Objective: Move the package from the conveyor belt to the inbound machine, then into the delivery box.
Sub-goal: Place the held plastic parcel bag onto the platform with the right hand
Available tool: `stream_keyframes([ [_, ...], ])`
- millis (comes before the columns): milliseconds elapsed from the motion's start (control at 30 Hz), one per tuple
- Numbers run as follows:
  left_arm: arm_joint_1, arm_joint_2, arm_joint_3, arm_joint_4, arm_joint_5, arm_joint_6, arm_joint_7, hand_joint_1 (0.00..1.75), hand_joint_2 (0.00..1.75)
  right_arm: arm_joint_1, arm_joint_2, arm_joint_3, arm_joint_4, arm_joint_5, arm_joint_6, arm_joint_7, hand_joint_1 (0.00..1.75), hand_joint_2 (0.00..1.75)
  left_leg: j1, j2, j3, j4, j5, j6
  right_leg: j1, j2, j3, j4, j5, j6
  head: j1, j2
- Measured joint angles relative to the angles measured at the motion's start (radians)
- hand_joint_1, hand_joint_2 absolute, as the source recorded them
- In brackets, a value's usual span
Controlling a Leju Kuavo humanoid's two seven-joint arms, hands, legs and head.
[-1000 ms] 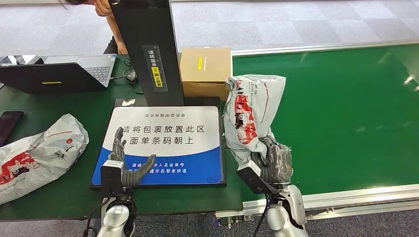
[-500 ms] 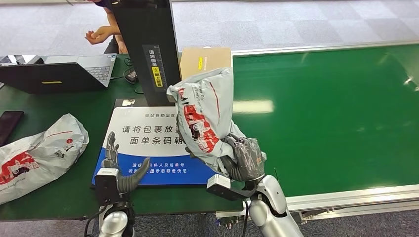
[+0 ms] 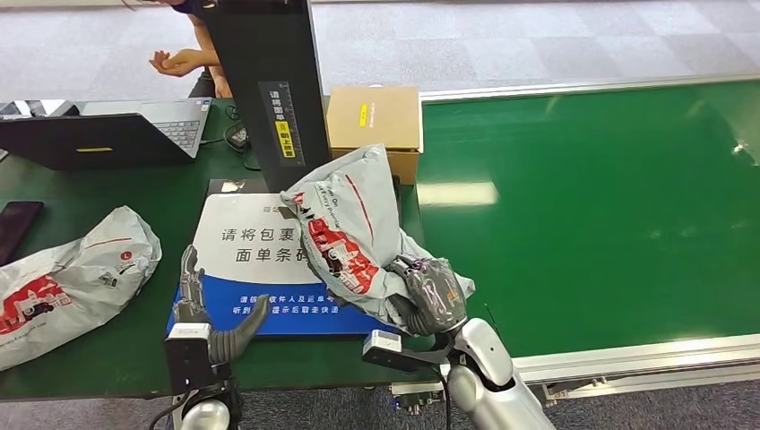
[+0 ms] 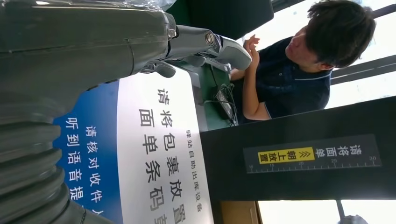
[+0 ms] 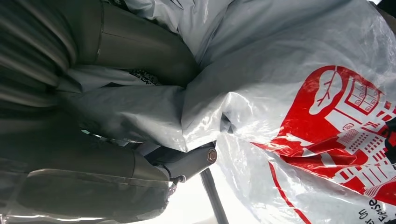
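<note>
we see the right robot hand [image 3: 433,296] gripping the package [image 3: 345,235] above the inbound machine [image 3: 260,269]; left robot hand [image 3: 208,309] spread, holding nothing.

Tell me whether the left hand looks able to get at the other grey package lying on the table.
Probably yes: the left hand is open over the blue-and-white mat's near corner, and the second grey package lies just beside it with nothing between.
</note>
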Motion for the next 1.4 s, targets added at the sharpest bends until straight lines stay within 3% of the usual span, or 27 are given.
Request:
stream_keyframes([
  [333, -0.026, 0.005, -0.023, 0.010, 0.010, -0.010, -0.010, 0.00, 1.75, -0.096, 0.004, -0.003, 0.202, 0.067, -0.092, -0.041, 1.56, 1.75, 0.000, 0.000, 0.000, 0.000, 0.000, 0.000, 0.000, 0.000, 0.000, 0.000, 0.000, 0.000, 0.000, 0.000],
  [933, -0.180, 0.018, -0.049, 0.210, 0.045, -0.041, -0.069, 0.00, 1.75, -0.099, 0.051, 0.077, 0.223, 0.111, -0.070, -0.144, 1.52, 1.75, 0.000, 0.000, 0.000, 0.000, 0.000, 0.000, 0.000, 0.000, 0.000, 0.000, 0.000, 0.000, 0.000, 0.000],
  [967, -0.192, 0.018, -0.049, 0.222, 0.047, -0.044, -0.070, 0.00, 1.75, -0.099, 0.053, 0.086, 0.220, 0.110, -0.070, -0.141, 1.45, 1.75, 0.000, 0.000, 0.000, 0.000, 0.000, 0.000, 0.000, 0.000, 0.000, 0.000, 0.000, 0.000, 0.000, 0.000],
  [1067, -0.224, 0.018, -0.049, 0.259, 0.047, -0.050, -0.076, 0.00, 1.75, -0.108, 0.061, 0.103, 0.218, 0.088, -0.077, -0.131, 0.31, 1.75, 0.000, 0.000, 0.000, 0.000, 0.001, -0.001, 0.000, 0.000, 0.000, 0.000, 0.000, 0.000, 0.000, 0.000],
  [1100, -0.233, 0.018, -0.049, 0.270, 0.047, -0.051, -0.078, 0.00, 1.75, -0.115, 0.064, 0.105, 0.221, 0.074, -0.082, -0.132, 0.00, 1.75, 0.000, 0.000, 0.000, 0.000, 0.001, -0.001, 0.000, 0.000, 0.000, 0.000, 0.000, 0.000, 0.000, 0.000],
  [1400, -0.267, 0.017, -0.050, 0.314, 0.045, -0.056, -0.083, 0.00, 1.75, -0.190, 0.089, 0.092, 0.320, 0.004, -0.127, -0.171, 0.00, 1.75, 0.000, 0.000, 0.000, 0.000, 0.001, 0.000, 0.000, 0.000, 0.000, 0.000, 0.001, 0.000, 0.000, 0.000],
])
